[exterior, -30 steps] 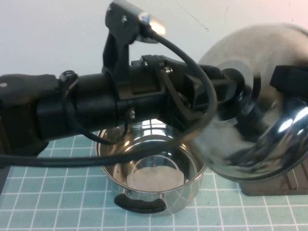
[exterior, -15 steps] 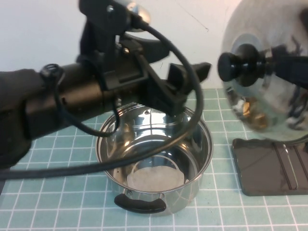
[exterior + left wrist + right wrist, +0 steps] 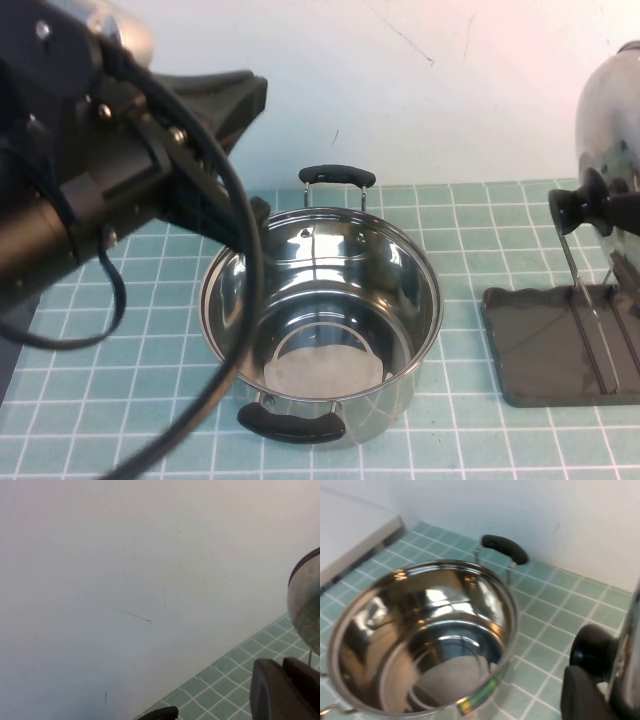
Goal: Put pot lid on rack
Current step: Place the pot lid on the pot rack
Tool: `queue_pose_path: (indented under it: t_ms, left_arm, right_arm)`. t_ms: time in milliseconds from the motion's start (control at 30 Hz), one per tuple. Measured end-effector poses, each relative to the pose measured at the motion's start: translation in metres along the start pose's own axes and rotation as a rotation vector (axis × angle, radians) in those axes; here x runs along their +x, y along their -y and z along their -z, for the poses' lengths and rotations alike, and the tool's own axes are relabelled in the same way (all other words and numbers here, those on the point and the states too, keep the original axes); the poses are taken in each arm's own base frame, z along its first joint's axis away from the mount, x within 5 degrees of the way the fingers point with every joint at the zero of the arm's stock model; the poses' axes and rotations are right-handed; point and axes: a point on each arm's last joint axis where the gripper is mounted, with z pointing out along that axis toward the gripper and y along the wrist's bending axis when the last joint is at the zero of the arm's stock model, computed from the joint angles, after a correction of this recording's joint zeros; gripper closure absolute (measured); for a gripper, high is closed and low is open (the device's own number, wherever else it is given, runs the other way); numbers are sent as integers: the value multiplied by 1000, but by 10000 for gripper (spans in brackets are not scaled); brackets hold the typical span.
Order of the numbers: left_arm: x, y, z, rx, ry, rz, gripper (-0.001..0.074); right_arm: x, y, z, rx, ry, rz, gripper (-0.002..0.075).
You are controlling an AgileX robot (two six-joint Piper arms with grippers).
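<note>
The shiny steel pot lid (image 3: 608, 130) stands on edge at the far right, over the rack. Its black knob (image 3: 574, 208) points left. The lid's right part is cut off by the picture edge. The dark rack (image 3: 535, 350) lies on the mat below, and a wire divider (image 3: 582, 285) rises just in front of the lid. My right gripper (image 3: 620, 212) is shut on the lid beside the knob. In the right wrist view (image 3: 609, 682) one finger (image 3: 584, 696) sits under the knob (image 3: 592, 646). My left gripper (image 3: 236, 96) is open and empty, high at the left, and it also shows in the left wrist view (image 3: 285, 670).
The deep steel pot (image 3: 320, 310) with two black handles stands uncovered mid-table, left of the rack. It also shows in the right wrist view (image 3: 420, 640). The left arm's bulk and cable hang over the pot's left rim. A white wall lies behind the green gridded mat (image 3: 470, 230).
My left gripper let go of the knob and pulled far back to the left and up. The right gripper carried the lid right and down onto the rack area.
</note>
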Motion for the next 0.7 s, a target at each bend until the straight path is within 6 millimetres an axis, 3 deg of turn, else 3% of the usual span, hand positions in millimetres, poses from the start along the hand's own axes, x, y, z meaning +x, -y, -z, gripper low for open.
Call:
queue_pose_path:
  t_ms: [400,700]
  left_arm:
    - [16,1,-1,10,-48,-18,734]
    - [17,0,-1,-4,-49,-76,734]
  right_arm:
    - [23,35,-49,24,-138,-104,607]
    - [29,42,-58,34,-165,-112,607]
